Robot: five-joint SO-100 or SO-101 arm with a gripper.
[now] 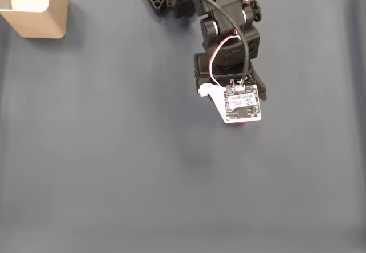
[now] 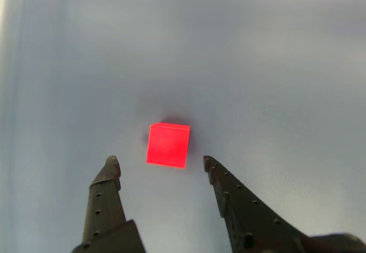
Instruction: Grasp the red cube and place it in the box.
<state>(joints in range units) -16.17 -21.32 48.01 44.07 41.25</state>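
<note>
Fixed view: my arm (image 1: 229, 30) reaches down from the desk's (image 1: 114, 167) top edge; the box (image 1: 37, 7) sits at the top-left corner, well apart, with bare desk all around. Wrist view: my tool (image 2: 161, 161) is spread wide and holds nothing; the red cube (image 2: 167, 145) rests on the desk just beyond the two fingertips (image 2: 111, 164), centred on the gap, touching neither.

A hobby robotics bench: dark grey mat (image 1: 114, 167) under an arm's exposed circuit board (image 1: 243, 105).
</note>
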